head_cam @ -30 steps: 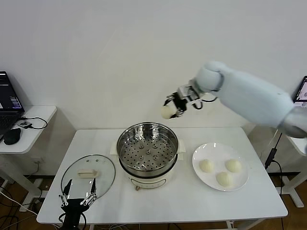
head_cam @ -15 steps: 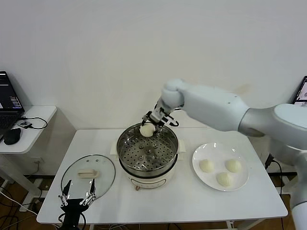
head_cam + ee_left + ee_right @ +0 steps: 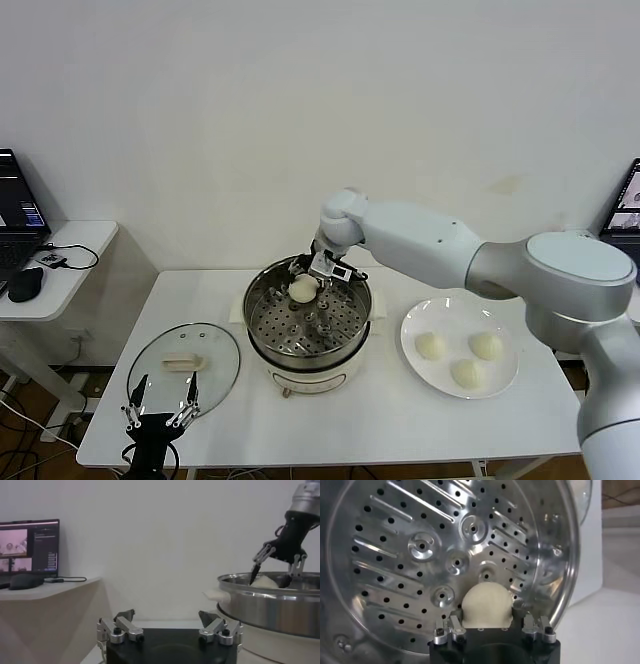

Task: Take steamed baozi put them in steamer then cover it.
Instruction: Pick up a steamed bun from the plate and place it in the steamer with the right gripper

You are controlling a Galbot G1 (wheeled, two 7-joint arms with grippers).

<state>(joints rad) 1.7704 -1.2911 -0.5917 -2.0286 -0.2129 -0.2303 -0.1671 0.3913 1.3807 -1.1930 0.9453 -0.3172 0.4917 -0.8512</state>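
Observation:
The steamer [image 3: 300, 362] stands mid-table, a shiny steel pot with a perforated tray [image 3: 420, 545] on a cream base. My right gripper [image 3: 306, 282] reaches in over its back rim and is shut on one steamed baozi [image 3: 302, 289]. In the right wrist view that bun [image 3: 486, 602] sits between the fingers, just over the tray. In the left wrist view its top [image 3: 263, 581] shows above the rim. Three more baozi [image 3: 430, 346] [image 3: 487, 345] [image 3: 466, 373] lie on the white plate [image 3: 452, 315] to the right. My left gripper [image 3: 160, 410] waits open at the table's front left.
The round glass lid [image 3: 215, 352] with its cream handle lies flat on the table left of the steamer, just beyond my left gripper. A side table [image 3: 75, 240] farther left holds a laptop and a mouse. A wall runs close behind the table.
My right gripper brought the baozi down and to the left, from above and behind the steamer to inside its back rim. The left arm has not moved.

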